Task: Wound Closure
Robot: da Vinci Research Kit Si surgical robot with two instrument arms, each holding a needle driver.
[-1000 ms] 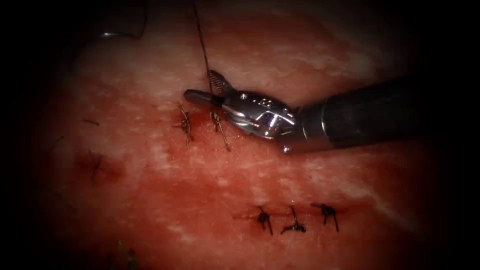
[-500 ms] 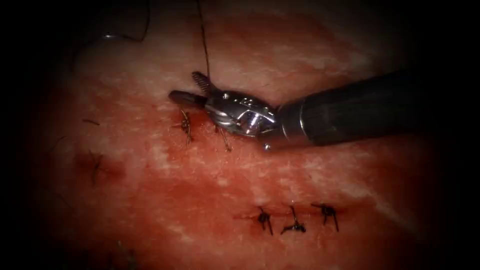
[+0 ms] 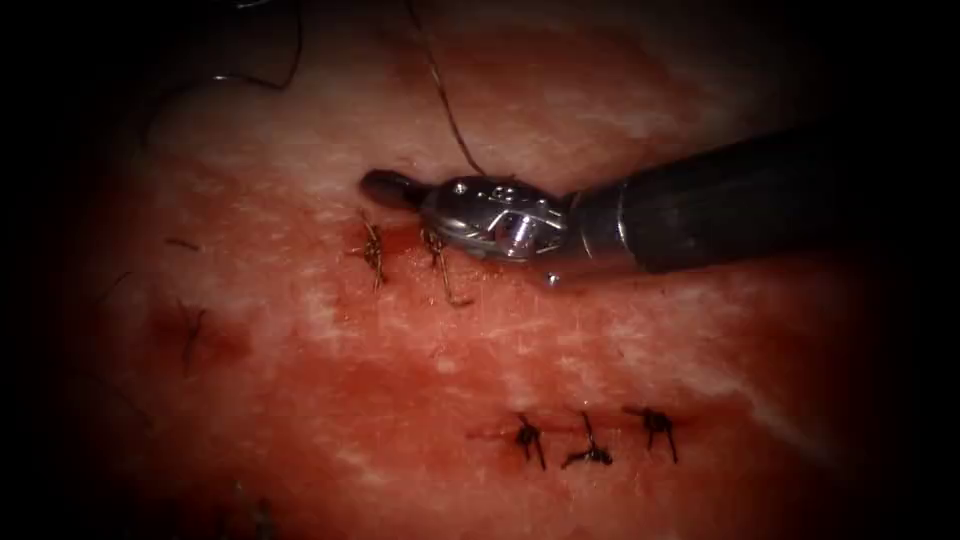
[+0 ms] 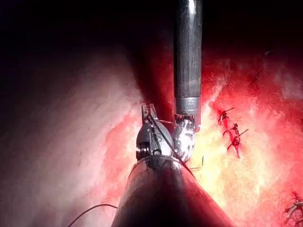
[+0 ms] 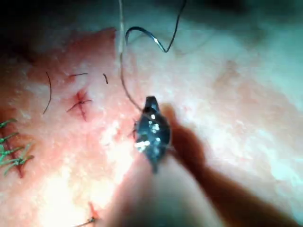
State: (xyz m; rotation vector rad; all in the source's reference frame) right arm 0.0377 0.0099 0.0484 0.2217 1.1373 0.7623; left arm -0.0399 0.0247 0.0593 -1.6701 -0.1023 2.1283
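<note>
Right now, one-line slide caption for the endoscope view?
Right arm's steel needle driver, jaws shut on dark thread, above two knotted stitches in red pork-belly tissue.

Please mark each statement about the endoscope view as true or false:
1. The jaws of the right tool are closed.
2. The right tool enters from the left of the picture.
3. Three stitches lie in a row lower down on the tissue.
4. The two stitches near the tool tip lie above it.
1. True. The right tool ends in one closed tip.
2. False. Its shaft comes in from the picture's right.
3. True. The three stitches sit side by side on the tissue, below the tool.
4. False. The two stitches lie just below the tip; above the tool, a thread runs upward.
</note>
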